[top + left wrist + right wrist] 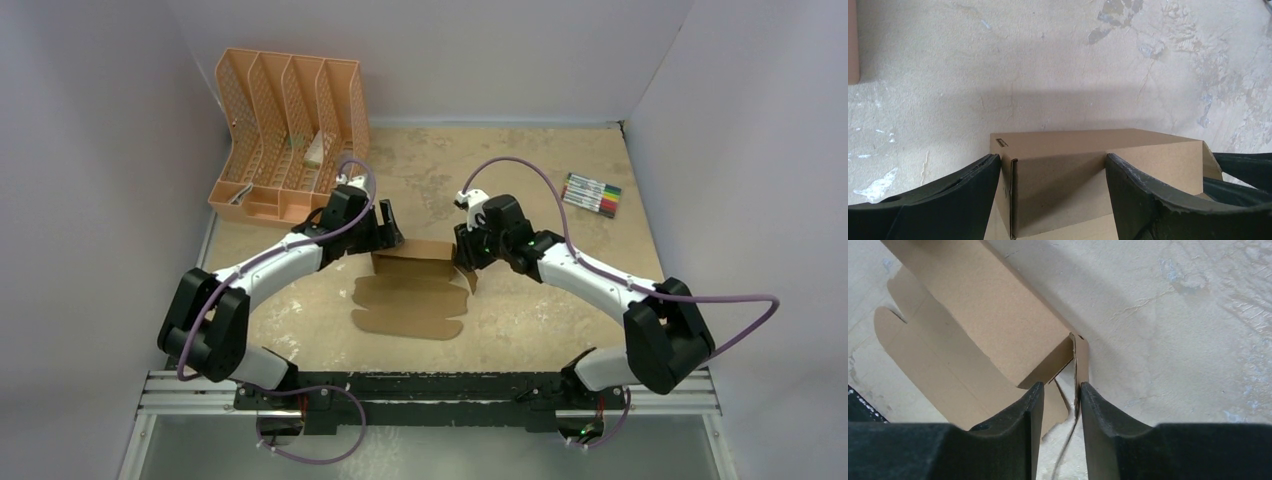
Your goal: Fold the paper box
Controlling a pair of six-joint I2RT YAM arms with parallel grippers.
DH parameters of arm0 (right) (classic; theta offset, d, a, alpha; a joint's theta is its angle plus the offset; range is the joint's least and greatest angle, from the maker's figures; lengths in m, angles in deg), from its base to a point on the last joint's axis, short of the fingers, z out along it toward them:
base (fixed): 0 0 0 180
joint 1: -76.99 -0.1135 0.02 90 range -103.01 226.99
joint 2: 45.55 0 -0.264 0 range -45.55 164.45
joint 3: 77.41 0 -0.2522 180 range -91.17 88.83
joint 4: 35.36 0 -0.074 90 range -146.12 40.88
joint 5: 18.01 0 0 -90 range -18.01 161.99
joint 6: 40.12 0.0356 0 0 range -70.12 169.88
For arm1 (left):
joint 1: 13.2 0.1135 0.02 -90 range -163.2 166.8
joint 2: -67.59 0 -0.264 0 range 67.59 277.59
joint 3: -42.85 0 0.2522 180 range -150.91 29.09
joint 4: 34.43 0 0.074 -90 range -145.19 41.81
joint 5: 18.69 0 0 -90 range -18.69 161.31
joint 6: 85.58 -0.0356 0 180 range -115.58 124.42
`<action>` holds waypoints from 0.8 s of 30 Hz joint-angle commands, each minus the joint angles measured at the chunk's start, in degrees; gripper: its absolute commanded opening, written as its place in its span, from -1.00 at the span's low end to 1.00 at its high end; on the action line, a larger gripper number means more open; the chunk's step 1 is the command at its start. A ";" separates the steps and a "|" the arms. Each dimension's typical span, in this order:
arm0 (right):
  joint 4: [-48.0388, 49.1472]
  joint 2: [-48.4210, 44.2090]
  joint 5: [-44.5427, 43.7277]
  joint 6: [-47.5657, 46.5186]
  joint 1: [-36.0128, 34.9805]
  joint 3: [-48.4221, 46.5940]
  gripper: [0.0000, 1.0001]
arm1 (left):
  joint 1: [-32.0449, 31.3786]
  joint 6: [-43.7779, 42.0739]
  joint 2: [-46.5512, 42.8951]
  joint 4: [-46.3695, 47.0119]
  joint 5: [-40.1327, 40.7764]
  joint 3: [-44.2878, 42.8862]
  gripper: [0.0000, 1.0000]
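Observation:
The paper box (410, 295) is brown cardboard in the middle of the table. Its far part is raised into an upright wall, and scalloped flaps lie flat toward me. My left gripper (388, 232) is at the box's left far corner. In the left wrist view it (1052, 156) stands wide open astride that upright corner (1048, 170), one finger (958, 195) outside the end wall. My right gripper (462, 258) is at the right end. It (1061, 386) is open, with a thin upright flap (1081, 357) against its right finger (1108, 425) and clear of the other.
A peach-orange slotted organizer (285, 135) stands at the back left, close behind my left arm. A pack of coloured markers (592, 195) lies at the back right. Grey walls close in the table on three sides.

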 commanded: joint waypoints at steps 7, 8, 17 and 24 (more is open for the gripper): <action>8.91 0.16 4.17 8.91 -0.09 2.08 -0.62 | -0.55 2.24 -5.23 0.23 -1.34 4.50 0.52; 10.31 0.07 4.75 10.26 -0.08 2.53 -0.65 | -0.55 3.07 -5.39 1.09 -1.80 5.20 0.52; 21.19 2.50 0.62 15.73 -0.13 3.11 -0.82 | -0.55 10.47 -5.83 12.61 -4.17 6.72 0.50; 22.80 6.87 -6.11 16.34 0.00 -2.15 -0.82 | -0.53 9.91 -5.81 14.74 1.20 4.57 0.50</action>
